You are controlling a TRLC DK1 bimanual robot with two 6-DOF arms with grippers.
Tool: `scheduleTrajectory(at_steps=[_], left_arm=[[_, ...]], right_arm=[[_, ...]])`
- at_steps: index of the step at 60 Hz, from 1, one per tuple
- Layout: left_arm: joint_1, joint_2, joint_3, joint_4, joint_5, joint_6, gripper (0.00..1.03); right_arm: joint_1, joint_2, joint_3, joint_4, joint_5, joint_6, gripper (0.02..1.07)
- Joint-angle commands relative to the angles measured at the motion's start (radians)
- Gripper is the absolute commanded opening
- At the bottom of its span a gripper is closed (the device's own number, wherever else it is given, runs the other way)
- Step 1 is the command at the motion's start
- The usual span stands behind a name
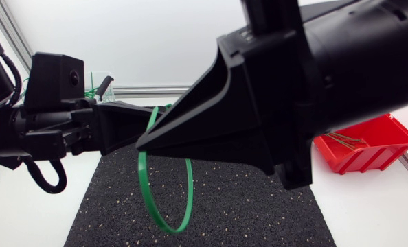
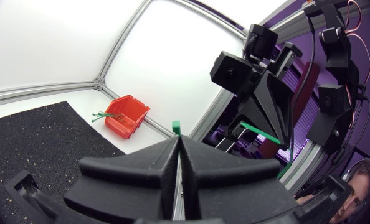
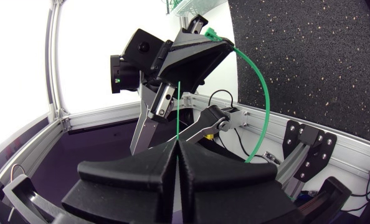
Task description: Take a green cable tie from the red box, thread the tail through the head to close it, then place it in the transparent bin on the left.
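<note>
The left gripper (image 2: 177, 142) is clenched on the head of the cable tie (image 1: 149, 192). The right gripper (image 3: 176, 148) pinches its thin tail, which sticks out past the fingertips. The loop hangs below both, over the mat (image 1: 245, 206), its top hidden overhead by the right gripper. Beyond the right gripper the red box (image 1: 389, 134) holds more ties. The clear bin (image 1: 101, 84) is behind the left.

Left hand (image 2: 177, 142) pinching green cable tie (image 2: 176, 127), red box (image 2: 128, 116) beyond

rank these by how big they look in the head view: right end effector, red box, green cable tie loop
1. right end effector: by far the largest, though it is also nearest the camera.
2 and 3. red box and green cable tie: the box looks wider and the loop taller, so they are too alike to rank.
</note>
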Motion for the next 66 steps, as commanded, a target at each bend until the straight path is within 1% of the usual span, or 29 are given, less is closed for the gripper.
scheduleTrajectory(at_steps=[1, 12, 21, 29, 46, 66], left_arm=[[-0.010, -0.015, 0.016, 0.004, -0.013, -0.027, 0.04], [-0.019, -0.029, 0.026, 0.002, -0.027, -0.049, 0.04], [-0.020, -0.059, 0.054, -0.041, -0.030, -0.056, 0.04], [-0.028, -0.073, 0.059, -0.045, -0.038, -0.064, 0.04], [-0.051, -0.095, 0.028, -0.036, -0.059, -0.052, 0.04], [-0.053, -0.127, -0.006, -0.039, -0.071, -0.036, 0.04]], right_arm=[[0.004, -0.020, -0.021, -0.003, -0.010, 0.042, 0.07], [0.004, -0.021, -0.030, -0.002, -0.010, 0.045, 0.07], [0.008, -0.018, -0.042, 0.001, -0.010, 0.045, 0.07], [0.010, -0.029, -0.051, 0.009, -0.012, 0.045, 0.07], [0.010, -0.043, -0.063, 0.031, -0.010, 0.040, 0.07], [0.013, -0.049, -0.057, 0.049, -0.006, 0.037, 0.07]])
